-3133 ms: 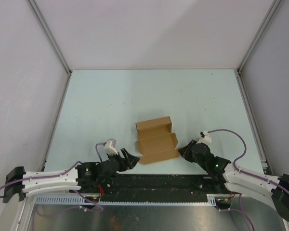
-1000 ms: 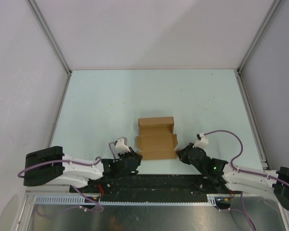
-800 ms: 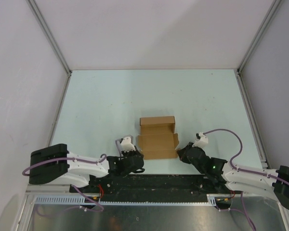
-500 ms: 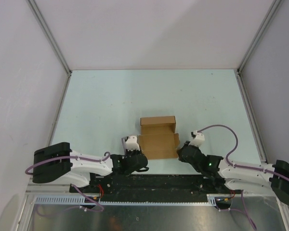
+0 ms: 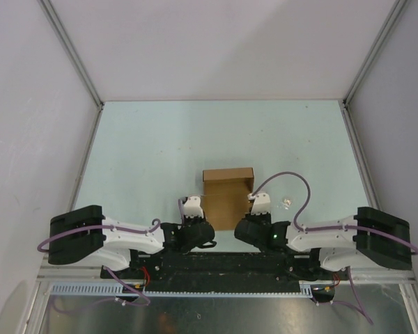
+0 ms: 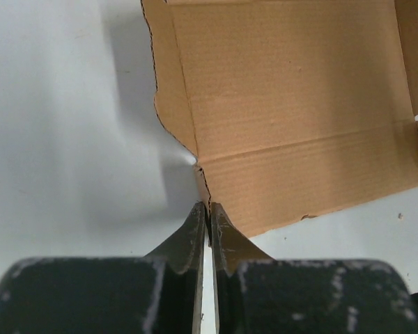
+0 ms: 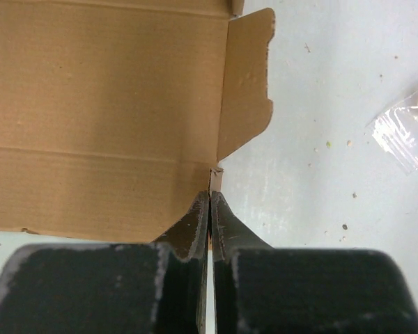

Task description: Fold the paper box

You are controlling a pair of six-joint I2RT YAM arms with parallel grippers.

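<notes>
Pale green tabletop [image 5: 139,153], walled in white, carries the paper box [image 5: 226,198] near its front edge, between the two arms, with its far wall upright. From above, the left tool [image 5: 203,224] sits at the box's near-left corner and the right tool [image 5: 241,224] at its near-right corner. In the left wrist view, the fingers [image 6: 191,233] are pressed together on the thin cardboard edge at that corner. In the right wrist view, the fingers [image 7: 226,229] likewise pinch the cardboard edge just below the box's right flap, and a small clear plastic bag [image 7: 404,132] lies apart to the right.
</notes>
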